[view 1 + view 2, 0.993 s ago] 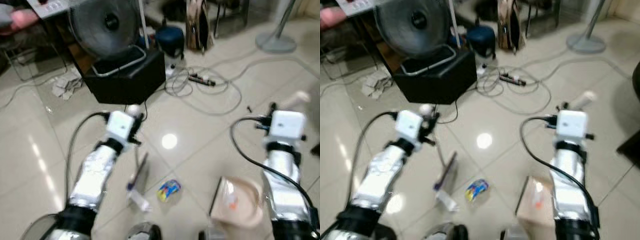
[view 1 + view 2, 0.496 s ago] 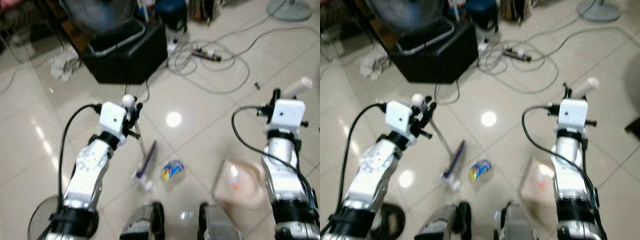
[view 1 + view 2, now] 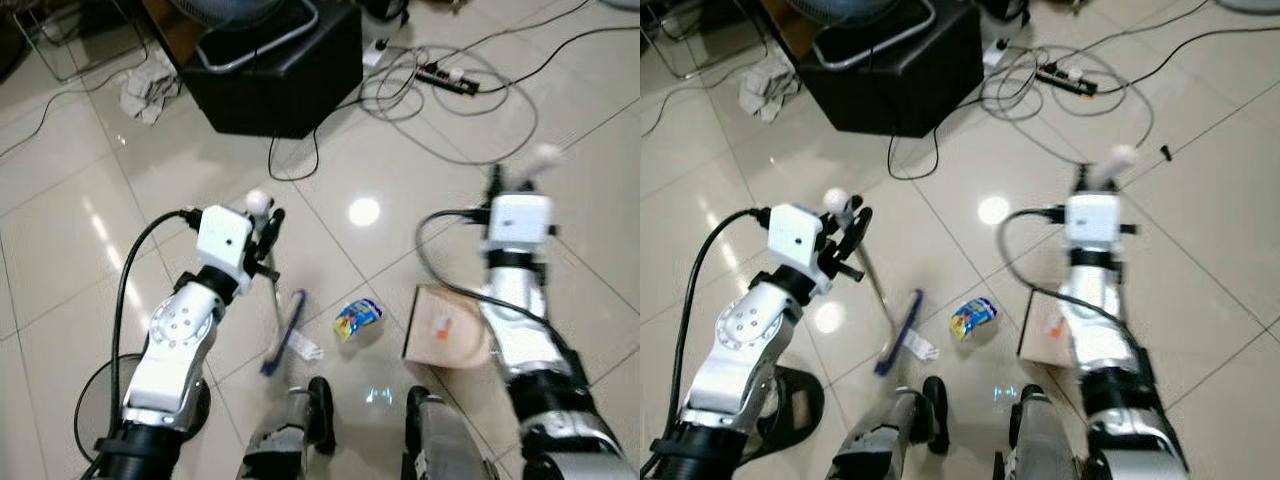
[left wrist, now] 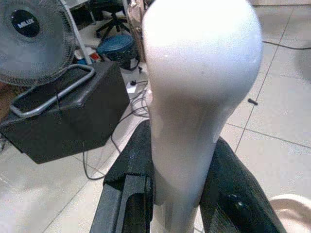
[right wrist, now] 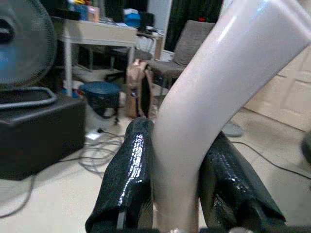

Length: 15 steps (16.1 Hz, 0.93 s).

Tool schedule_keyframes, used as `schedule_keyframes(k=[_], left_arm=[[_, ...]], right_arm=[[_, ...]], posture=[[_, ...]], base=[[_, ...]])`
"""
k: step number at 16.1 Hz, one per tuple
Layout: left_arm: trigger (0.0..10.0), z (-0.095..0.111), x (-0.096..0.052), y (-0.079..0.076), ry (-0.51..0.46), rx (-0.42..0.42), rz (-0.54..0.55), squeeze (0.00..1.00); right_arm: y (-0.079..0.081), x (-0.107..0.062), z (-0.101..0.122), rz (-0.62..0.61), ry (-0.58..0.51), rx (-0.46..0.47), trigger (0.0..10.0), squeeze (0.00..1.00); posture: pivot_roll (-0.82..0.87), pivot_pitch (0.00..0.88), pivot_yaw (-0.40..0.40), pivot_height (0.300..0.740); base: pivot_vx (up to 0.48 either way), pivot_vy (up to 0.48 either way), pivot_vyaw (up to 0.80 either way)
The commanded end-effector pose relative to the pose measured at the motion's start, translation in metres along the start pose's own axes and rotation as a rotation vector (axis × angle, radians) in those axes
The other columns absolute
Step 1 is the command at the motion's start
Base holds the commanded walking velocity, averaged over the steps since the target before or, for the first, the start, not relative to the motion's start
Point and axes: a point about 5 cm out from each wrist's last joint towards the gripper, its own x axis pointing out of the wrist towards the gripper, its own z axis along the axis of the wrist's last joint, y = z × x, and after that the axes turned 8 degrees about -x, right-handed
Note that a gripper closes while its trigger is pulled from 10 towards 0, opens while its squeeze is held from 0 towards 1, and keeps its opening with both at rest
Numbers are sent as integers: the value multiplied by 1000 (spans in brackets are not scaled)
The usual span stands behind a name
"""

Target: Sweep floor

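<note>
Since the earlier frame the head camera has tipped further down, so the robot's own feet now show at the lower edge; against the floor tiles, the broom head has also drawn closer to the wrapper.

Left gripper point(image 4: 165, 194): both black fingers point(image 4: 127, 189) are closed on the white broom handle point(image 4: 194, 87), which fills the gap between them. Right gripper point(image 5: 175, 194): its fingers are clamped likewise on the pale dustpan handle point(image 5: 218, 92).

Outward from the left grip, the thin broom shaft runs down to the purple broom head point(image 3: 283, 333), which rests on the tiled floor point(image 3: 90, 250). The wrapper point(image 3: 357, 317) (a small blue-and-yellow crumpled packet) lies between the broom head and the beige dustpan point(image 3: 440, 327), near both but touching neither. A scrap of white paper point(image 3: 305, 347) lies beside the broom head.

Judgement: debris, broom and pan are now roughly in line, so a stroke toward the pan appears to be the step in hand. The cables point(image 3: 440, 110) and black box point(image 3: 280, 70) lie well away from the wrapper.
</note>
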Motion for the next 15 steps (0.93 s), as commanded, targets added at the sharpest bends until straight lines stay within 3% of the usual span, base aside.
schedule_keyframes(k=[1, 4, 6, 9, 11, 15], left_arm=[[10000, -1, -2, -3, 8, -32, 0, 0], [10000, 1, -1, -14, 9, -94, -51, 0], [10000, 3, -2, -26, 19, -215, -114, 0], [10000, 11, 6, -33, -15, -318, -112, 0], [10000, 14, 12, -35, -29, -339, -124, 0], [10000, 23, 24, -30, -79, -284, -183, 0]], right_arm=[[12, -6, 1, 33, -7, 29, 10000, 0], [22, -5, 8, 59, -41, 46, 10000, 0], [23, -1, 7, 55, -44, 52, 10000, 0], [24, 1, 10, 47, -53, 74, 10000, 0], [24, 0, 10, 48, -54, 73, 10000, 0], [20, -8, 7, 53, -77, 67, 10000, 0]], posture=[[219, 355, 188, 740], [196, 334, 179, 740], [184, 317, 171, 740], [163, 292, 168, 740], [153, 271, 169, 740], [113, 213, 167, 740]], base=[[0, 0, 0], [0, 0, 0], [0, 0, 0], [0, 0, 0], [0, 0, 0], [0, 0, 0]])
